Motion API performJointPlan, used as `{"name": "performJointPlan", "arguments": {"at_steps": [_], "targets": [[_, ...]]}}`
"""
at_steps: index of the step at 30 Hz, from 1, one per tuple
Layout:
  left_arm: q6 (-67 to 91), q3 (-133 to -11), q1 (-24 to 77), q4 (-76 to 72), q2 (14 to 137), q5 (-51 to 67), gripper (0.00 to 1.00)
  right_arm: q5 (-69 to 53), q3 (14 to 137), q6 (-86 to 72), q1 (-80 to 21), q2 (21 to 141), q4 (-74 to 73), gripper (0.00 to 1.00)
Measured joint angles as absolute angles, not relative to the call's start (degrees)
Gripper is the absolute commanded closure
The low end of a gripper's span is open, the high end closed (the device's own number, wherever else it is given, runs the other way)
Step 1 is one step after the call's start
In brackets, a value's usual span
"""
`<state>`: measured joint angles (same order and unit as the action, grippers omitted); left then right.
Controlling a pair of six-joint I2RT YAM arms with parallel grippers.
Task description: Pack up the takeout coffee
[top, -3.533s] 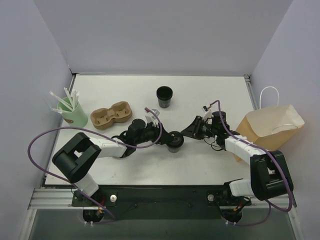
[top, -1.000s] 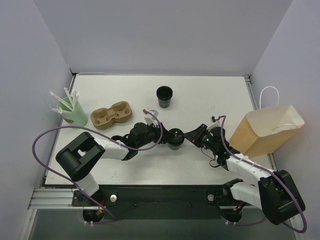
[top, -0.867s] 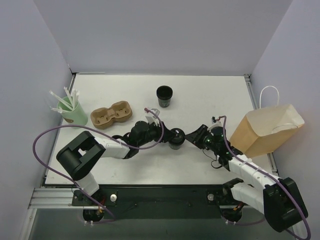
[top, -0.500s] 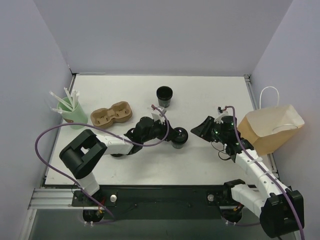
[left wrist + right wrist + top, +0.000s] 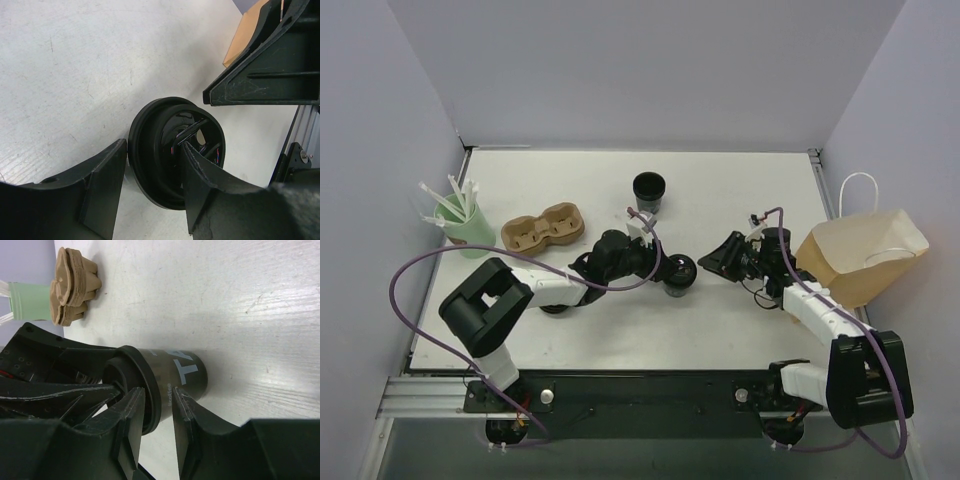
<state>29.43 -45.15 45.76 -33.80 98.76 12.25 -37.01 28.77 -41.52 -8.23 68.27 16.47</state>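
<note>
Black takeout coffee (image 5: 160, 150) between left jaws

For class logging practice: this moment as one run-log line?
left gripper: grips takeout coffee | right gripper: open, empty | bag: not packed

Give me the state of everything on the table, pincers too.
takeout coffee: lidded, upright
left pincer: closed on the takeout coffee
right pincer: open, empty, short of the coffee
cup carrier: both wells empty
black stack: upright, top open
green cup: upright, holding straws
paper bag: coffee not in it yet
</note>
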Motion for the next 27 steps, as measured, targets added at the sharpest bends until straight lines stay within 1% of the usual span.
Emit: {"name": "performJointPlan", "arguments": {"at_steps": [12,18,23,27], "targets": [[29.4,-45.8,45.7,-33.2,99.4,12.7,0.44,-38.0,26.6,-44.6,-8.2,72.6,25.1,0.71],[30.0,-45.8,45.7,-35.8,100.9,13.9,0.44,-38.8,22.6,-49.1,-7.7,76.2,38.0,0.71],[30.9,-45.7,45.6,-37.8,102.0,14.5,0.44,-39.5,18.2,-52.8,-7.6,83.2,47.7,0.72],[31.0,-45.6,45.6,-38.1,102.1,14.6,0.44,-39.8,15.7,-56.4,-7.5,86.1,52.1,0.72]]}}
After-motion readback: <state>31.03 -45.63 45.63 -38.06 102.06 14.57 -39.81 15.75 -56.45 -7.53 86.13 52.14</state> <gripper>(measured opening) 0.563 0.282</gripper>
